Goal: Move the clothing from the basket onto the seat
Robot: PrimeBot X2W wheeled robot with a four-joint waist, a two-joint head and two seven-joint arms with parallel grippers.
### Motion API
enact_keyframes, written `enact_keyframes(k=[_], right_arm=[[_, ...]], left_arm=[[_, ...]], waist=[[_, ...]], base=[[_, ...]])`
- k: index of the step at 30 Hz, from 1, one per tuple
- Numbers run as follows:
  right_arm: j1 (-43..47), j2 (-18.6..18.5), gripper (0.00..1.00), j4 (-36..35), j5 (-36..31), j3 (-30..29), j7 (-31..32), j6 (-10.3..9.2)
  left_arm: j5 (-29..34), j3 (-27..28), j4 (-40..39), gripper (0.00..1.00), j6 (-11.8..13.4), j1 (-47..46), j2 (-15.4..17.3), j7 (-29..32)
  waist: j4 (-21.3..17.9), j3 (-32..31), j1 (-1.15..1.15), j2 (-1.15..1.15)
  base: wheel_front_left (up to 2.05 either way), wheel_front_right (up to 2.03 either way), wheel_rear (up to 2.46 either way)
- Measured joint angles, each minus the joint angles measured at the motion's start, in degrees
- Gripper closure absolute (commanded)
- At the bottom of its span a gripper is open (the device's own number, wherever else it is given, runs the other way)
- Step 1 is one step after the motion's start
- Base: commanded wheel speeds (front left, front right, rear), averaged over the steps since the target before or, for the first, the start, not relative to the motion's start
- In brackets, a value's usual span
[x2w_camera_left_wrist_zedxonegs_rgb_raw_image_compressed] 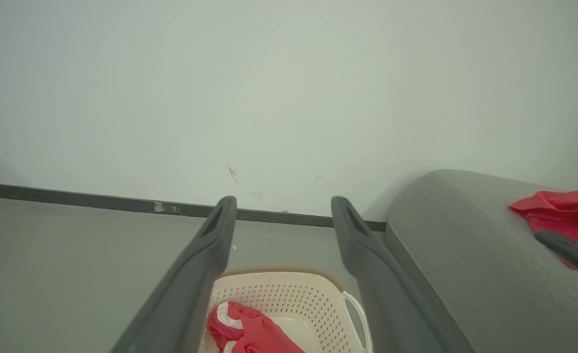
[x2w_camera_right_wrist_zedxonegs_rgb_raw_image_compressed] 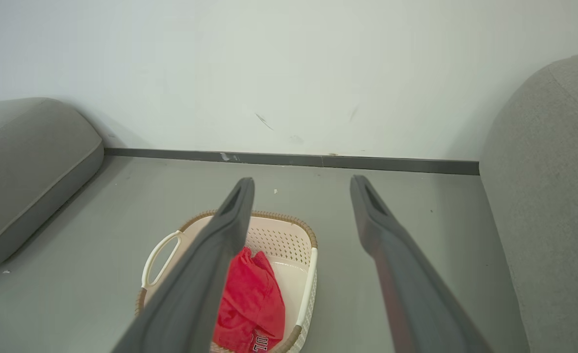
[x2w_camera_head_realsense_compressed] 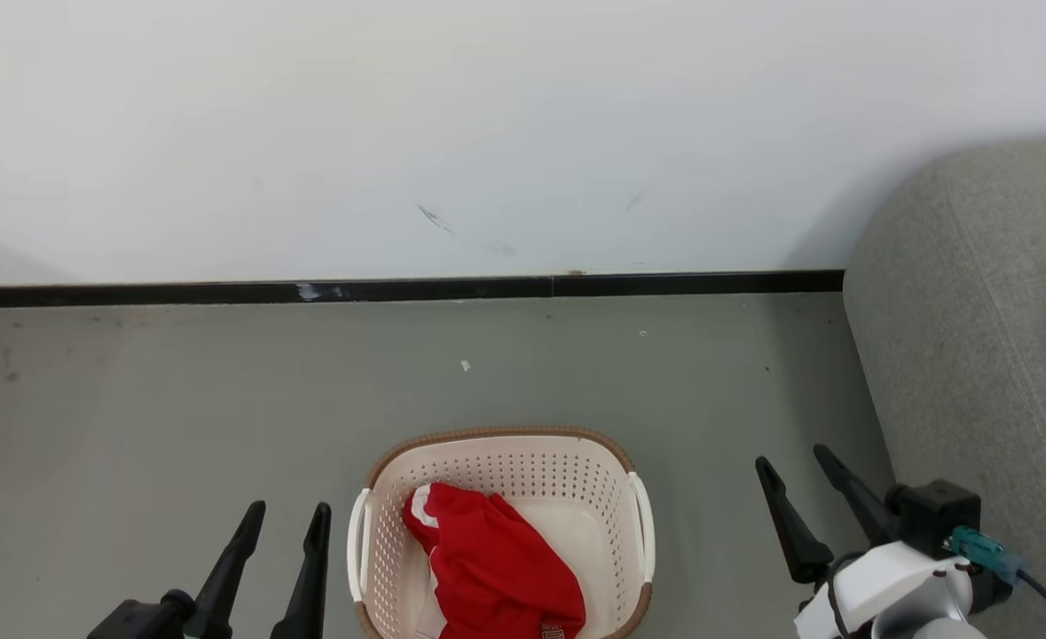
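Observation:
A cream perforated basket with a brown rim stands on the floor between my two arms. Crumpled red clothing with white trim lies inside it, also seen as red fabric in the right wrist view. My left gripper is open just left of the basket, with nothing between its fingers. My right gripper is open too, between the basket and the grey seat. Another red garment lies on top of the seat.
A white wall with a black skirting board runs behind the basket, across grey floor. A second grey cushion lies on the floor at the left of the right wrist view.

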Motion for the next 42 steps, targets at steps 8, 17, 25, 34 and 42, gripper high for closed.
enact_keyframes(k=[8,17,25,34,42], right_arm=[[4.5,1.2,0.0,-1.6,-1.6,-1.1,0.0,0.0],[8.4,1.9,0.0,-3.2,-2.4,-1.0,0.0,0.0],[10.6,2.2,0.0,-5.1,-3.5,-2.0,0.0,0.0],[13.3,2.6,0.0,-6.9,-5.1,-3.9,0.0,0.0],[14.0,2.7,0.0,-8.7,-5.9,-4.7,0.0,-0.01]], left_arm=[[-0.1,0.3,1.0,0.0,-1.1,0.8,0.0,0.0],[-0.1,1.1,1.6,0.0,-1.6,4.2,0.1,0.0],[0.1,-0.2,1.6,0.0,-2.3,4.2,0.5,0.0],[1.2,-2.4,2.3,0.0,-2.7,4.0,1.3,1.7],[2.9,-5.0,3.4,0.0,-3.2,0.5,1.4,5.2]], waist=[[1.1,-3.3,0.0,0.0],[0.3,-5.5,0.0,0.0],[-0.4,-4.3,0.0,0.0],[-1.0,-1.6,0.0,0.0],[-1.7,1.5,0.0,0.0]], base=[[0.0,0.0,0.0],[0.0,0.0,0.0],[0.0,0.0,0.0],[0.0,0.0,0.0],[0.0,0.0,0.0]])
